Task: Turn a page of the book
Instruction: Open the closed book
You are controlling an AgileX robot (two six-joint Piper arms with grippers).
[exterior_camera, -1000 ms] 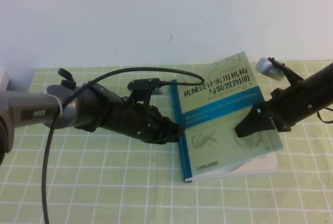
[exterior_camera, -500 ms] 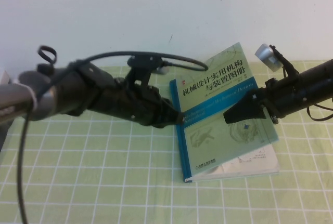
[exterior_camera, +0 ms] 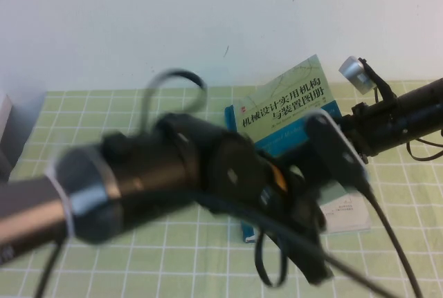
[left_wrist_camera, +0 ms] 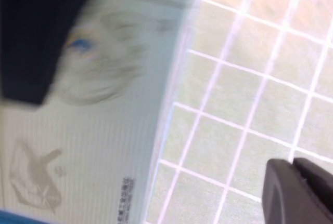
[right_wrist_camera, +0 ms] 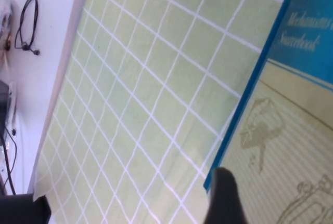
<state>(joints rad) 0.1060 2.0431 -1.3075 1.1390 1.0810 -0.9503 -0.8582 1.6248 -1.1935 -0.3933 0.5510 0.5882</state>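
the left gripper (exterior_camera: pixel 315 263) is seen raised close to the high camera, blurred, over the near edge of the book (exterior_camera: pixel 291 108); whether it is wide or narrow cannot be told. in the left wrist view a dark fingertip (left_wrist_camera: pixel 296 195) hangs above the green checked tablecloth (left_wrist_camera: pixel 250 94), just beside the book's cover. the right gripper (exterior_camera: pixel 332 149) is placed over the book's far right side, and its spread cannot be told either. the book is lying closed on the tablecloth between the two grippers.
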